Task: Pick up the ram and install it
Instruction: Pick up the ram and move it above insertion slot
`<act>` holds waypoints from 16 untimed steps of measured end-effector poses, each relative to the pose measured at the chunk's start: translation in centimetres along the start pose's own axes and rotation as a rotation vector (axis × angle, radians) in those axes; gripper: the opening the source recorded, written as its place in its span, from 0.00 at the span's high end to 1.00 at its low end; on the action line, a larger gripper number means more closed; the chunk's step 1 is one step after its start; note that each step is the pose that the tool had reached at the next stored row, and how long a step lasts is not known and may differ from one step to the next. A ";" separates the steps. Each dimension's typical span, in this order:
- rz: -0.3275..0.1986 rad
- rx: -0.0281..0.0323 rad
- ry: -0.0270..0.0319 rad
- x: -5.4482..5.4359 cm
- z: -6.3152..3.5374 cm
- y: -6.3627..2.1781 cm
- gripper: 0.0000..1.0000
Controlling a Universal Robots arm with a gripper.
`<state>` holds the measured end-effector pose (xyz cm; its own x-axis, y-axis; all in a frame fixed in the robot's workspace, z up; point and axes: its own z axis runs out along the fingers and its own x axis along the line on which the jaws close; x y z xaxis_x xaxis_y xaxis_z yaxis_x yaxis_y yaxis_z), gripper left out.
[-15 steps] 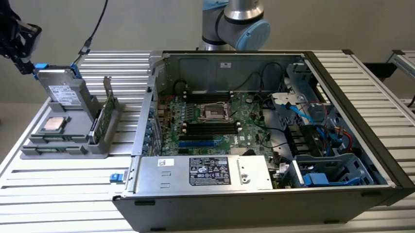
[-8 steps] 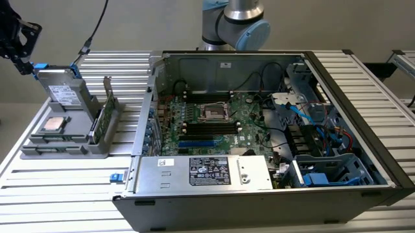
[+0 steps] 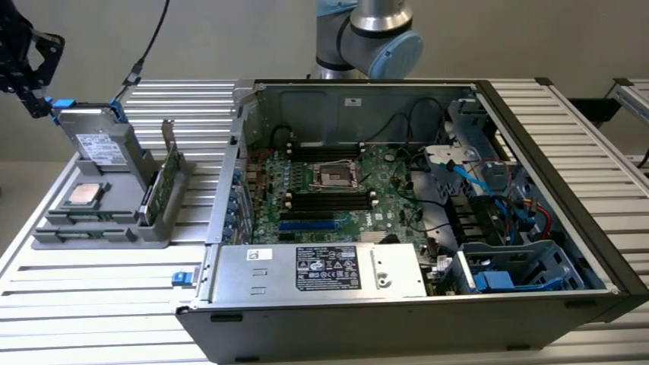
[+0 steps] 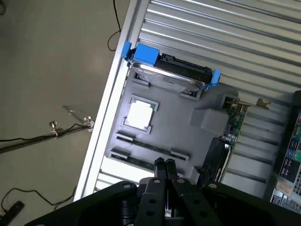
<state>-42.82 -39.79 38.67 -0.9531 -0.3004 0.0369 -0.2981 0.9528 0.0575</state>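
The ram (image 4: 149,146) is a thin green stick standing on edge in a slot of the grey holder tray (image 4: 181,132), with a second like stick (image 4: 134,161) beside it. In the exterior view the ram (image 3: 90,221) sits at the tray's front, at that view's left. My gripper (image 4: 164,164) is shut with nothing between its fingers and hangs well above the tray. In the exterior view the gripper (image 3: 36,100) is at the upper left, above the tray's (image 3: 102,239) far end. The open computer case (image 3: 568,190) holds the motherboard (image 3: 381,194) with dark memory slots (image 3: 324,201).
On the tray stand a grey drive box with blue clips (image 4: 171,70), a square silver processor (image 4: 139,114) and an upright expansion card (image 3: 160,182). The ribbed metal table (image 3: 91,304) ends close to the tray. Cables lie on the floor (image 4: 42,136). The arm's base (image 3: 365,38) is behind the case.
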 end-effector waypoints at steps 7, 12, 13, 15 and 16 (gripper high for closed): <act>-0.127 0.0047 0.0074 0.0 0.05 0.00 0.90; -0.218 0.0081 0.0125 0.0 0.13 -0.01 0.90; -0.236 0.0087 0.0136 0.0 0.15 -0.01 0.90; -0.272 0.0101 0.0157 0.0 0.17 -0.01 0.90; -0.290 0.0108 0.0167 0.0 0.19 -0.01 0.90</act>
<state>-42.82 -39.79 38.48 -0.8272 -0.5607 0.0369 -0.5584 0.8276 0.0574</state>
